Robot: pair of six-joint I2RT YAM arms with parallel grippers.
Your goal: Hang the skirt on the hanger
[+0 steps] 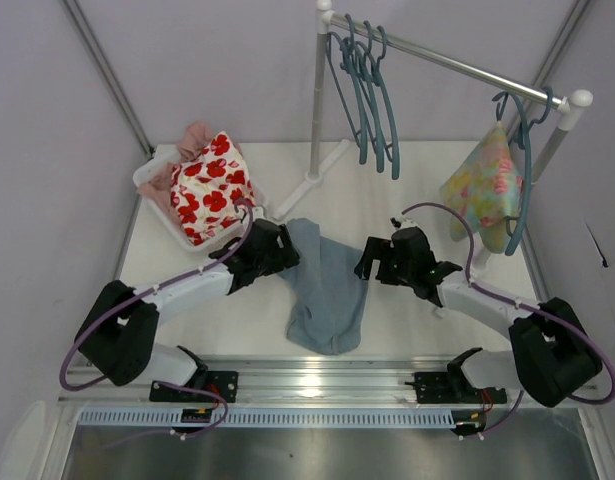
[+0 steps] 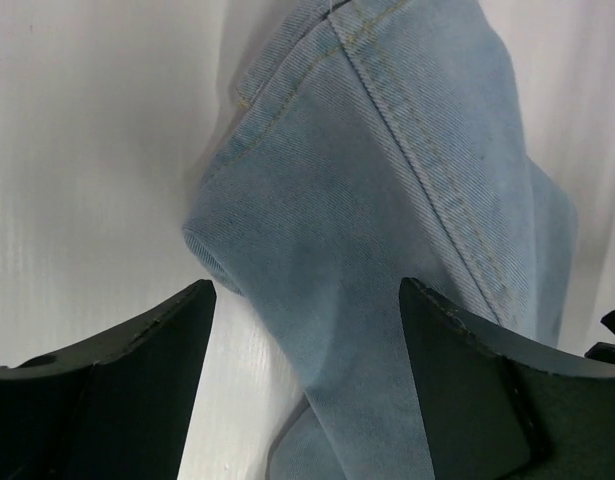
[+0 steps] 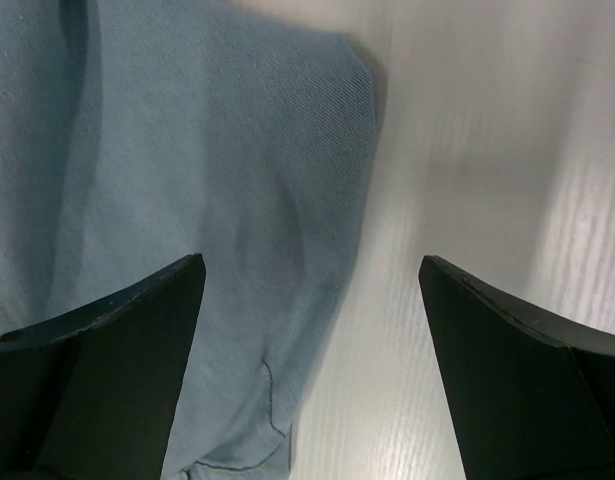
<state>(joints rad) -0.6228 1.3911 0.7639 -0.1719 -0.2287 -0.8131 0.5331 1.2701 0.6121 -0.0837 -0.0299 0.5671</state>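
Straddling a light blue faded denim skirt (image 1: 327, 285) that lies flat and crumpled, the left claw (image 2: 305, 292) stands wide open with a stitched fold of the cloth between its fingers, holding nothing. The right claw (image 3: 312, 265), equally wide, has the skirt's opposite edge under its left finger and bare surface under the other.

Risk, on this evidence, lies in the grasp. If either claw closes on a single thin layer or the very hem, the denim could slip as it is lifted. The right claw, half off the cloth, looks the likelier to miss. Uneven pinches would leave the waistband sagging and hard to feed onto a thin teal-blue hanger (image 1: 367, 100), one of several hooked on the silver metal rail (image 1: 457, 65) well beyond both claws. A careless reach there could knock its neighbours.

Beneath is a smooth white table (image 1: 407, 190), glossy enough to let cloth slide. A white basket (image 1: 152, 180) of red-flowered cloth (image 1: 209, 185) sits just beyond the left claw; a pastel floral garment (image 1: 482, 185) hangs beyond the right. Pale lavender walls close in the cell.
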